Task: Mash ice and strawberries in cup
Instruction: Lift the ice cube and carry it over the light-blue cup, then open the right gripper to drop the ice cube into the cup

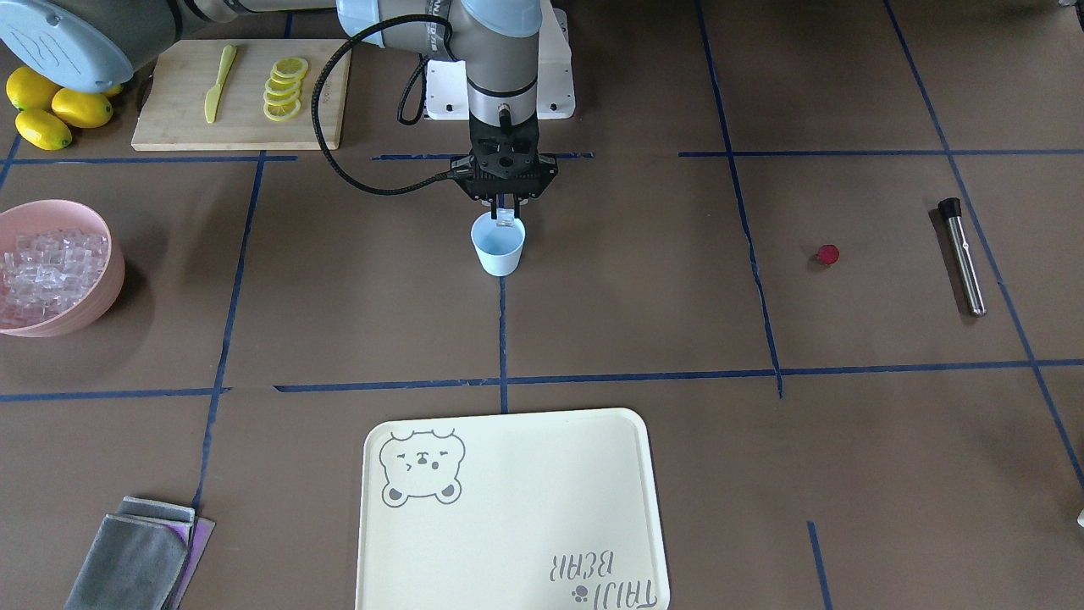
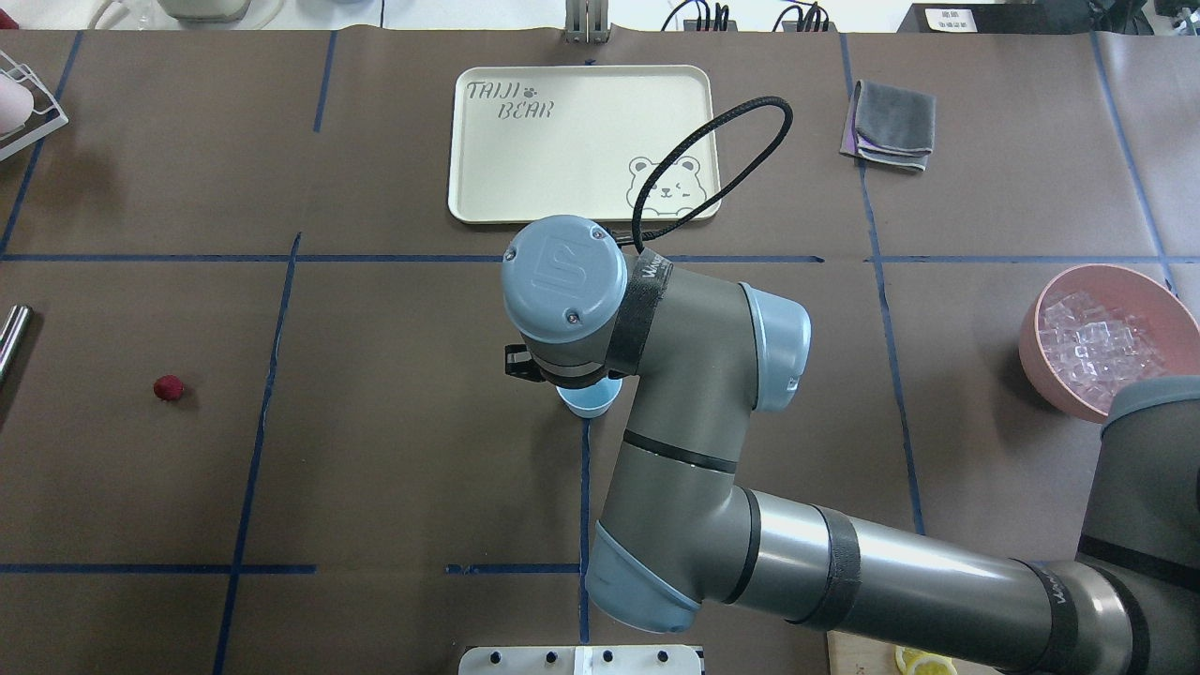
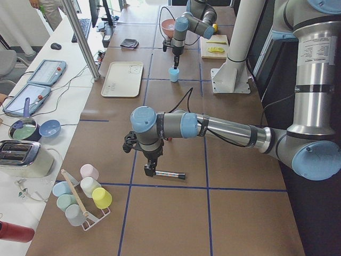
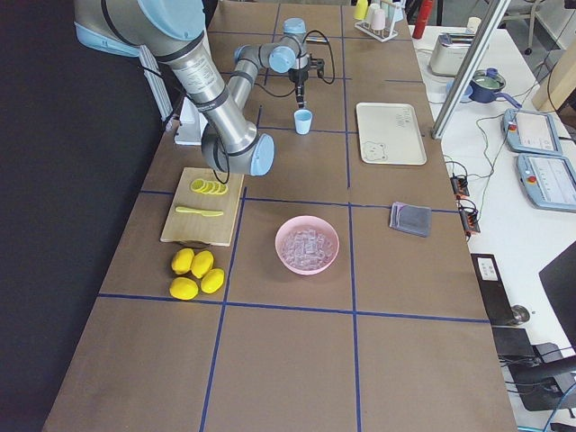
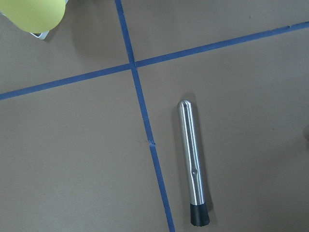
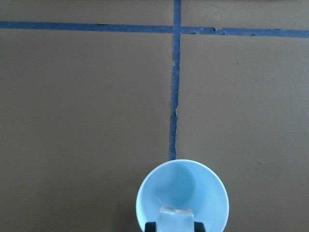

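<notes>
Fingers (image 6: 150,227) of the right gripper (image 1: 506,212) pinch one clear ice cube (image 6: 176,217) and hold it just above the mouth of the cup (image 6: 203,193). The cup stands upright on the table (image 1: 593,322). In the wrist view the cube hangs over the cup's mouth, close to one side of the rim rather than over the middle. I would shift it toward the centre, lower it a little, and only then part the fingers, so it drops inside instead of glancing off the rim. A straight lift afterwards should keep the light cup from tipping.

Farther out, the rest of the ice (image 1: 47,271) lies piled in the pink bowl (image 1: 114,263). The strawberry (image 1: 827,254) sits alone on the table, well apart from the cup. Farthest off, the left gripper (image 3: 151,166) hangs over the muddler (image 1: 963,258); its fingers are parted.
</notes>
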Motion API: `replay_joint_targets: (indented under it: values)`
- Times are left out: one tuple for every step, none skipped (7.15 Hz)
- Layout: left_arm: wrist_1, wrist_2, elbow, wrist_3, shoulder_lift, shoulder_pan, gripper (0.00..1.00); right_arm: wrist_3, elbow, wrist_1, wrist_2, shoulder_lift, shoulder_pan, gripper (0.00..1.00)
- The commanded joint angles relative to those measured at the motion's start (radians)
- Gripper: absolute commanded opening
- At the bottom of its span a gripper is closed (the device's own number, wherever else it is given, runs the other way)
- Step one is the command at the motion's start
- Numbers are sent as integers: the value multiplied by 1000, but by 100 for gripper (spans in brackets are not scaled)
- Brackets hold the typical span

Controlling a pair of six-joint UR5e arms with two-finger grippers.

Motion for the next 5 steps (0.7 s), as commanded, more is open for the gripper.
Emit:
replay_joint_targets:
  values:
    - [0,0,0,0,0,0,100,2,4,6,-17,-23,-4,99]
    - [0,0,0,0,0,0,100,4,3,9,-15,-18,-5,99]
    - [0,0,0,0,0,0,100,4,6,9,-15,-18,-5,99]
    - [0,0,0,0,0,0,100,-7,15,9,-17,-20,-1,99]
    - [0,2,0,0,0,0,100,-13,29,9,-6,-35,43,99]
